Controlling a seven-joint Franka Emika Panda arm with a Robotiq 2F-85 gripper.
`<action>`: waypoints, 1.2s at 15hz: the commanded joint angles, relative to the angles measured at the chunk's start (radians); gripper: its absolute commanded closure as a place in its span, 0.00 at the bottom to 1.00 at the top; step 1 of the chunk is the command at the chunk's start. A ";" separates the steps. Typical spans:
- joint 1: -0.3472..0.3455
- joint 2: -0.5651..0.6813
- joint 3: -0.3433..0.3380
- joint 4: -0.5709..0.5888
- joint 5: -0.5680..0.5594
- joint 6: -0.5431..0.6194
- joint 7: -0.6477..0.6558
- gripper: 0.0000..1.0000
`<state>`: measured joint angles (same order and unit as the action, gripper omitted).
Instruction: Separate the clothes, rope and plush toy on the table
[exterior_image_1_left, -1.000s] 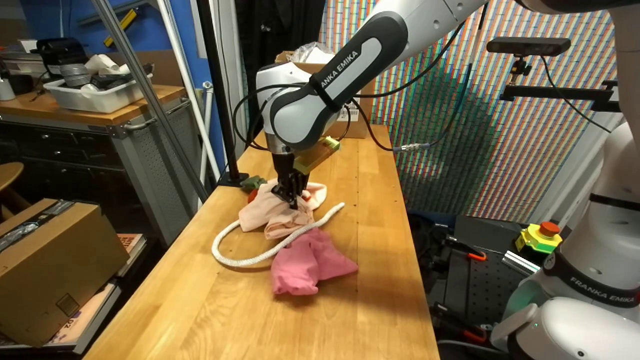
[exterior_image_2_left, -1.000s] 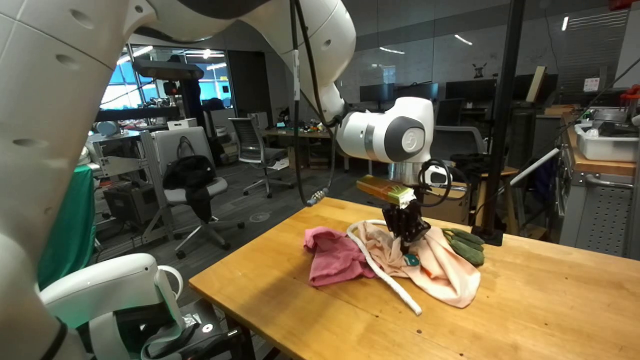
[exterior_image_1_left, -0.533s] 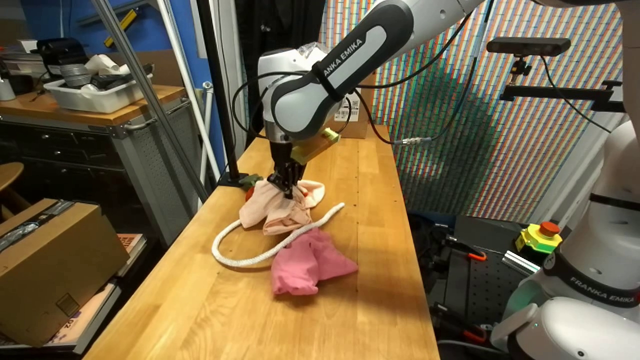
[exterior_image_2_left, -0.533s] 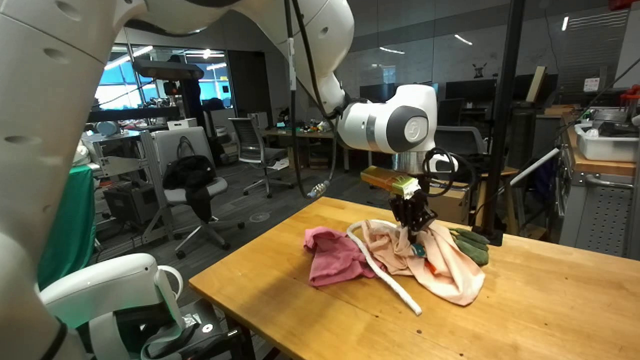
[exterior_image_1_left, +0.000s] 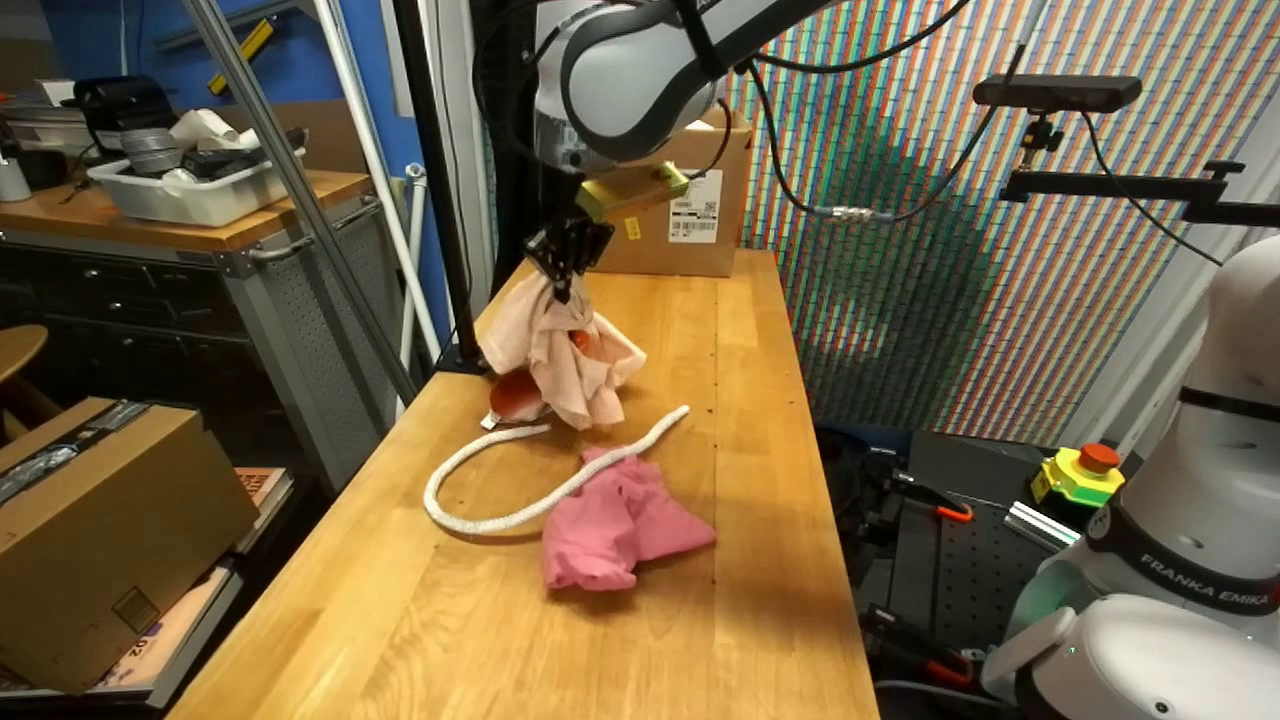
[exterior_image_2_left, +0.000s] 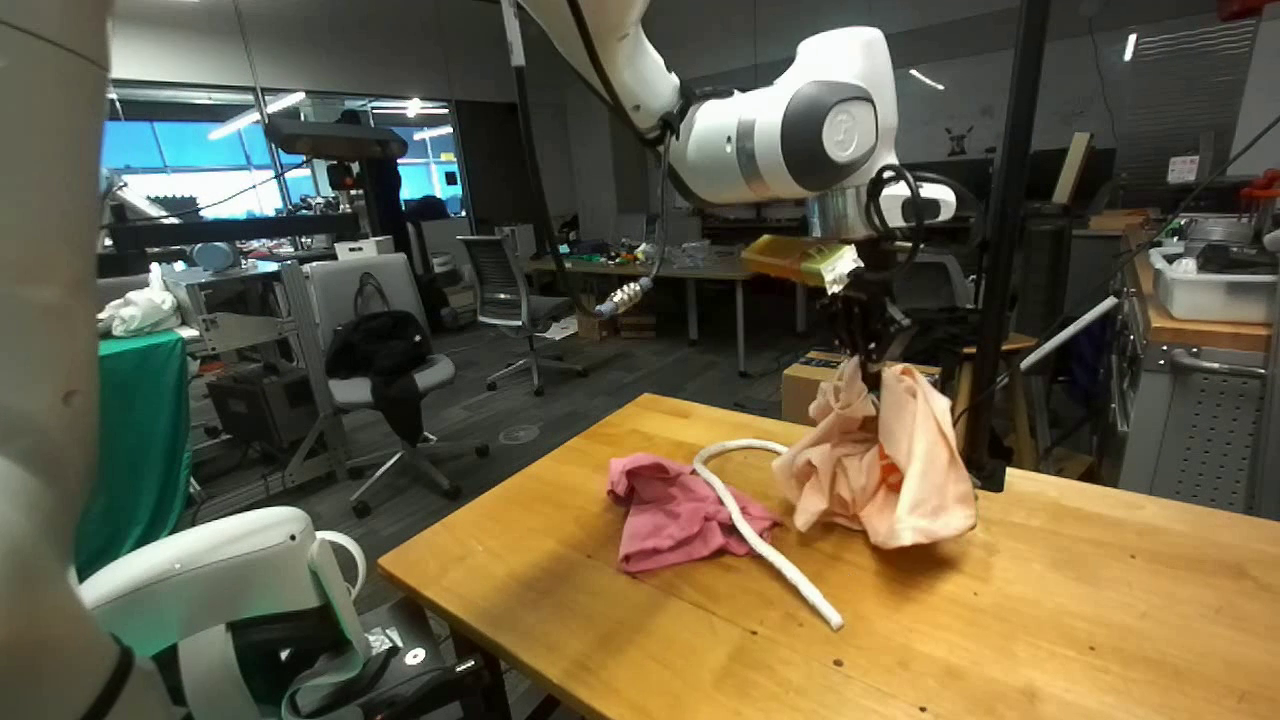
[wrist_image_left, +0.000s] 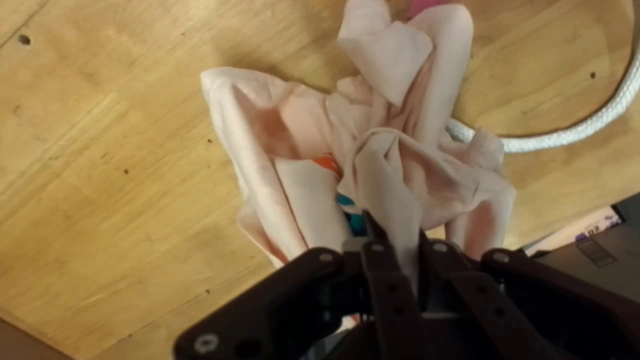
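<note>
My gripper is shut on a bunched fold of the peach cloth (exterior_image_1_left: 560, 365) and holds it up in both exterior views (exterior_image_1_left: 563, 290) (exterior_image_2_left: 875, 372). The cloth also hangs in the wrist view (wrist_image_left: 312, 195), with a fold between the fingers (wrist_image_left: 395, 230). A red rounded thing with a white tag (exterior_image_1_left: 515, 396), probably the plush toy, sits on the table beside the cloth. It is hidden in the remaining exterior view. The white rope (exterior_image_1_left: 485, 525) curves across the pink cloth (exterior_image_1_left: 615, 530) in both exterior views (exterior_image_2_left: 790, 573) (exterior_image_2_left: 670, 515). The rope also shows in the wrist view (wrist_image_left: 545, 143).
All this is on a wooden table (exterior_image_1_left: 480, 630). A black pole (exterior_image_1_left: 425, 150) is fixed at the table edge close to my gripper. A cardboard box (exterior_image_1_left: 640, 255) stands at the far end. A cable (exterior_image_2_left: 535, 170) hangs from my arm.
My gripper has risen and lifted the peach cloth. The red thing and the rope's far end are uncovered. The green part seen earlier is now hidden. Pink cloth and rope look unmoved.
</note>
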<state>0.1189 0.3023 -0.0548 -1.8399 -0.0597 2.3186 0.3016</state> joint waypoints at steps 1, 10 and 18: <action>-0.006 -0.091 -0.016 -0.015 -0.056 0.048 0.093 0.94; -0.048 -0.201 -0.032 -0.016 -0.163 0.145 0.232 0.94; -0.131 -0.223 -0.088 -0.028 -0.240 0.202 0.334 0.94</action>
<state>0.0192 0.1070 -0.1218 -1.8430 -0.2555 2.4703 0.5780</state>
